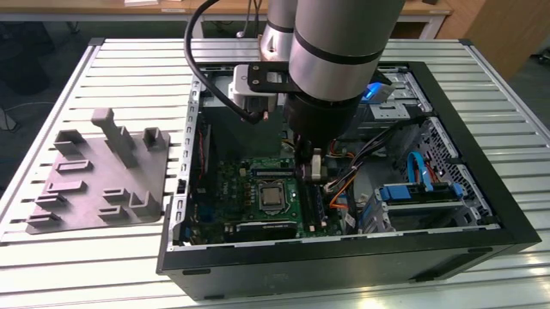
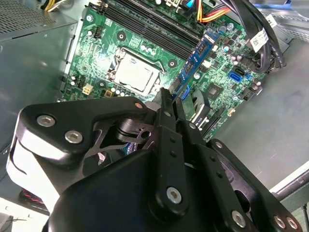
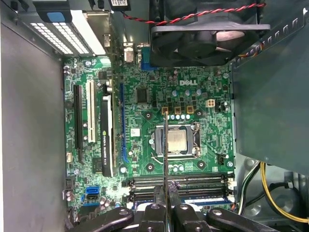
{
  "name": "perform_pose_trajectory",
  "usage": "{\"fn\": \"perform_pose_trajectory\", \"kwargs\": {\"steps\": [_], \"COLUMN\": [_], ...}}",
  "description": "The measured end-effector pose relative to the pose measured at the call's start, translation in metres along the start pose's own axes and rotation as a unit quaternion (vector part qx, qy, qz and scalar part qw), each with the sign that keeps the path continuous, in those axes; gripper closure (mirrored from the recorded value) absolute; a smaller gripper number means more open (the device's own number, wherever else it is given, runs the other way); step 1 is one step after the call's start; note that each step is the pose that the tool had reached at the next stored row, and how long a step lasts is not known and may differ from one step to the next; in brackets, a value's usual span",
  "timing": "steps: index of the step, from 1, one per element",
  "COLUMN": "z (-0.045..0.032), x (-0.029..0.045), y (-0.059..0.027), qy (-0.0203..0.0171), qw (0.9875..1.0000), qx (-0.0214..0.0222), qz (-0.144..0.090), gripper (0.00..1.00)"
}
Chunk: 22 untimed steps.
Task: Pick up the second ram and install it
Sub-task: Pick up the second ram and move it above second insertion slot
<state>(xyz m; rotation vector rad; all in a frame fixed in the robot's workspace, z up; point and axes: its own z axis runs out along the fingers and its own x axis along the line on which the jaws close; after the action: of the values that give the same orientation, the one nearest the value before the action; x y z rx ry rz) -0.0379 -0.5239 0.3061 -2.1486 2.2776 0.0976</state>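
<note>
While the gripper (image 3: 165, 194) holds the second ram (image 3: 165, 145) clamped tight, this thin dark stick hangs edge-on above the CPU socket (image 3: 177, 141), close to the long black memory slots (image 3: 195, 181).

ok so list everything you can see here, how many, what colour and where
table: 1, pale slatted metal, under everything
computer case: 1, black, open, on the table
holder tray: 1, grey, on the table at the exterior view's left of the case
motherboard: 1, green, inside the case
processor: 1, silver, middle of the motherboard
fan: 1, black, at the motherboard's edge
blue memory stick: 1, standing in a slot
dark memory stick: 1, seen edge-on, over the motherboard
arm: 1, grey and black, reaching into the case
tool: 1, black, shut on the dark memory stick
</note>
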Motion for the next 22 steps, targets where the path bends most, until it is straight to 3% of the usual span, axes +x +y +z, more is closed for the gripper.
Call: {"fn": "perform_pose_trajectory", "kwargs": {"steps": [22], "z": [0.0066], "x": [0.0006], "y": [-0.0003], "qy": [-0.0002], "qw": [1.0], "qx": [0.0], "qz": [0.0], "gripper": [0.86]}}
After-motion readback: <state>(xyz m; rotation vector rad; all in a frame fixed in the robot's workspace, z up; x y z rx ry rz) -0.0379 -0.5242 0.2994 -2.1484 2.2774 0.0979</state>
